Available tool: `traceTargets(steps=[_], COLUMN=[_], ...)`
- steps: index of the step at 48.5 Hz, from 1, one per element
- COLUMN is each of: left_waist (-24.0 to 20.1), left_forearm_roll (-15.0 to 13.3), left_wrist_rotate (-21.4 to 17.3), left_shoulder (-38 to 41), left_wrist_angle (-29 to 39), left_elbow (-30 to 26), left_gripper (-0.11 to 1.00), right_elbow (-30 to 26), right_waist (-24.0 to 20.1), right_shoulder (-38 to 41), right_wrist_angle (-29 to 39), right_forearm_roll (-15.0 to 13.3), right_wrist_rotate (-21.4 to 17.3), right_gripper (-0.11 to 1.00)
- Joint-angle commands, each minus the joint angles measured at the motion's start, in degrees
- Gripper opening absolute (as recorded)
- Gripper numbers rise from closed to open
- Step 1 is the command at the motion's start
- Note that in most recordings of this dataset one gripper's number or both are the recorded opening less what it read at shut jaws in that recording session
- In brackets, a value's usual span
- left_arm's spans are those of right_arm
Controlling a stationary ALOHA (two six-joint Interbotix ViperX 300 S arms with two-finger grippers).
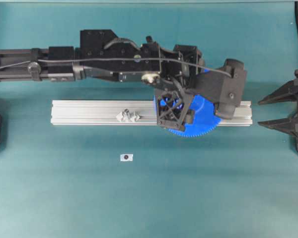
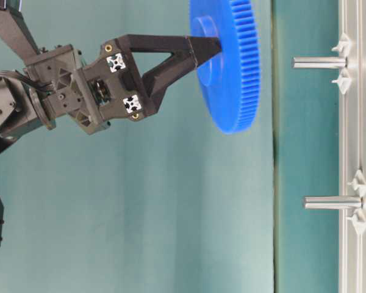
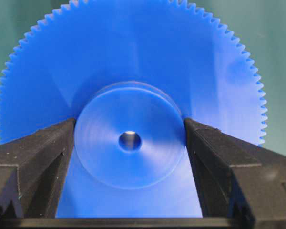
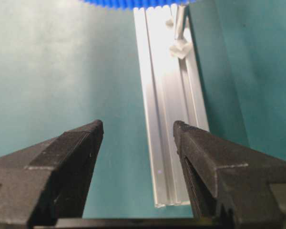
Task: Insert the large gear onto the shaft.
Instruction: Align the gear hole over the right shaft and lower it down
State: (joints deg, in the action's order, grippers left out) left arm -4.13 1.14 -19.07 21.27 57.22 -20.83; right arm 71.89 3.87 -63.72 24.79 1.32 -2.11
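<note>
Large gear (image 3: 133, 81): we judge stiff, light, slick plastic; best held by hub. Left claw (image 3: 129, 143) clamps hub, above shaft (image 2: 320, 62). Right claw (image 4: 138, 138) wide open, empty.

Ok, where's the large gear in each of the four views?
Overhead: large gear right of centre, over the aluminium rail.
Table-level: top centre, held by the left gripper.
Left wrist: fills the frame.
Right wrist: sliver at top edge.
Shared landmark: the rail.
</note>
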Motion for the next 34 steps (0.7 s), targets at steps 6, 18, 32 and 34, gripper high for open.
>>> traceTargets(steps=[6, 18, 32, 34], left_waist=[-0.9, -1.0, -1.1, -1.1], left_forearm_roll=[0.2, 0.2, 0.2, 0.2], left_wrist_rotate=[-0.3, -0.4, -0.4, -0.4], left_shoulder=[-0.9, 2.3, 5.2, 5.4], left_wrist_angle=[-0.2, -0.2, 0.4, 0.4], left_elbow=[-2.1, -2.3, -2.3, -2.2], left_gripper=[0.78, 0.78, 0.78, 0.78], right_elbow=[-0.5, -0.5, -0.5, -0.5], right_waist=[-0.1, -0.1, -0.1, -0.1], right_shoulder=[0.4, 0.4, 0.4, 0.4], right_wrist_angle=[-0.4, -0.3, -0.4, -0.4], right_forearm_roll=[-0.1, -0.1, -0.1, -0.1], right_wrist_rotate=[-0.5, -0.5, -0.5, -0.6], right_gripper=[0.69, 0.69, 0.69, 0.69])
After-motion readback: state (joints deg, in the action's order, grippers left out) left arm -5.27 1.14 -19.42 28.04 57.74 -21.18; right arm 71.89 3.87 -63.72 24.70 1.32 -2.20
